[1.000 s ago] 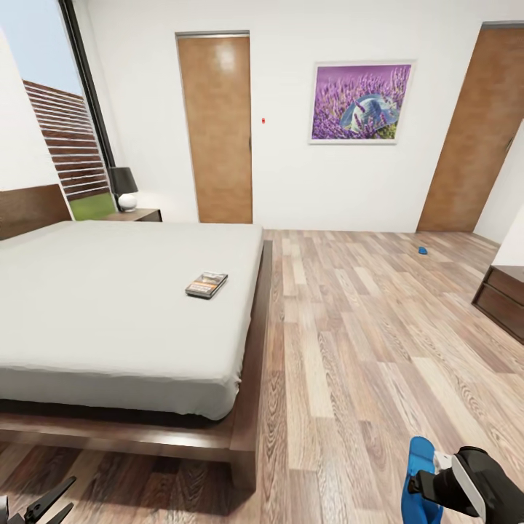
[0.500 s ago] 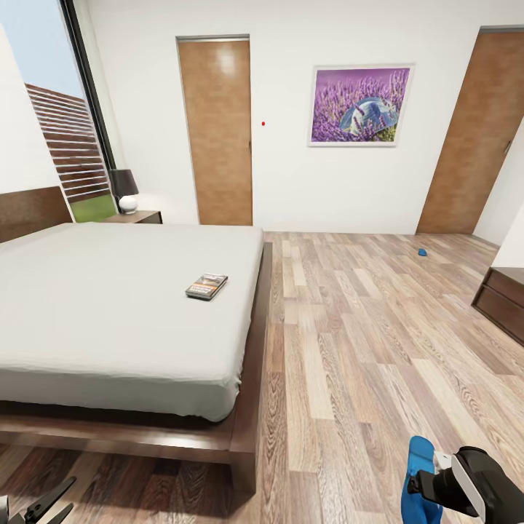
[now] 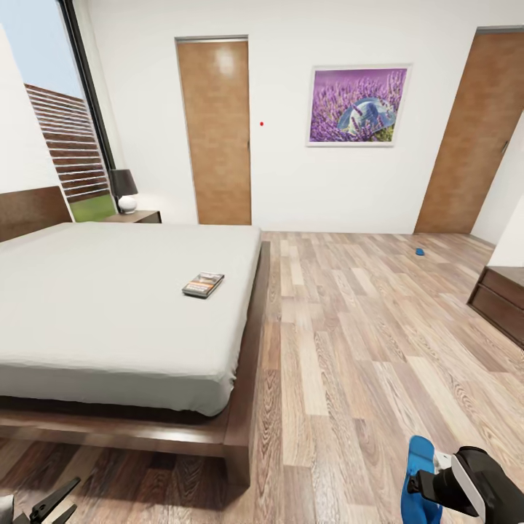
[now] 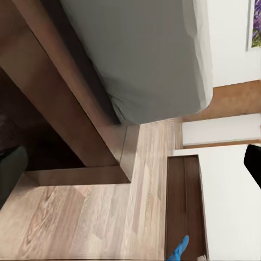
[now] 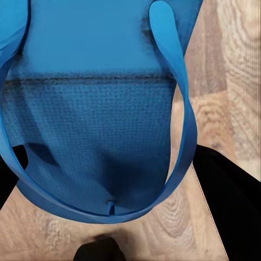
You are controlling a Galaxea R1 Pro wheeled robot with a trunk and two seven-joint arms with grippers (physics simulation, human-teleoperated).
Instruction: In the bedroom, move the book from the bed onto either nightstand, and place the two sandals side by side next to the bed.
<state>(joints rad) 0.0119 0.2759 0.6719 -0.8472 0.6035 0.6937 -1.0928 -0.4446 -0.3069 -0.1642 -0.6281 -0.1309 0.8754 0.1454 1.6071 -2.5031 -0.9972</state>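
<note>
Right gripper [image 3: 426, 486] fingers clamped on blue sandal [image 3: 420, 489], past bed [image 3: 109, 306] foot corner; left gripper [image 3: 51, 503] fingers spread, empty.

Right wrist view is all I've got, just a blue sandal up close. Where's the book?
Observer: The book lies on the bed, near its floor-side edge.
Operator: And the other sandal?
Observer: A small blue thing lies on the floor far off, near the right-hand door; probably it.
Operator: Any nightstand?
Observer: One nightstand stands beyond the bed, a lamp on it.
</note>
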